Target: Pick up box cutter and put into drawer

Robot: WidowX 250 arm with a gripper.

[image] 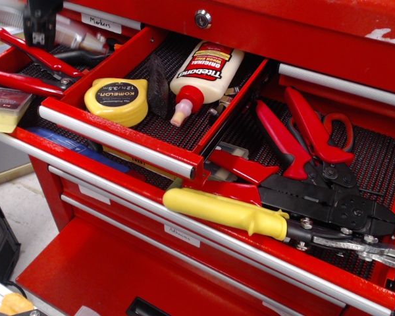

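My black gripper [41,31] is at the top left edge of the view, above the far left compartment. It is shut on the silver-grey box cutter [82,38], which sticks out to its right, lifted off the liner and just left of the narrow drawer's left wall. The narrow red drawer [118,139] is pulled open, with a silver bar handle along its front and a black ribbed liner. It holds a yellow tape measure [116,100], a glue bottle [201,76] and a dark wedge-shaped piece [158,85].
Red-handled pliers [26,62] and a yellow block [3,112] lie in the left compartment under the gripper. The wide drawer on the right holds red pliers [303,141], a black crimper [329,201] and a yellow-handled tool [227,212]. A lock [203,19] sits above.
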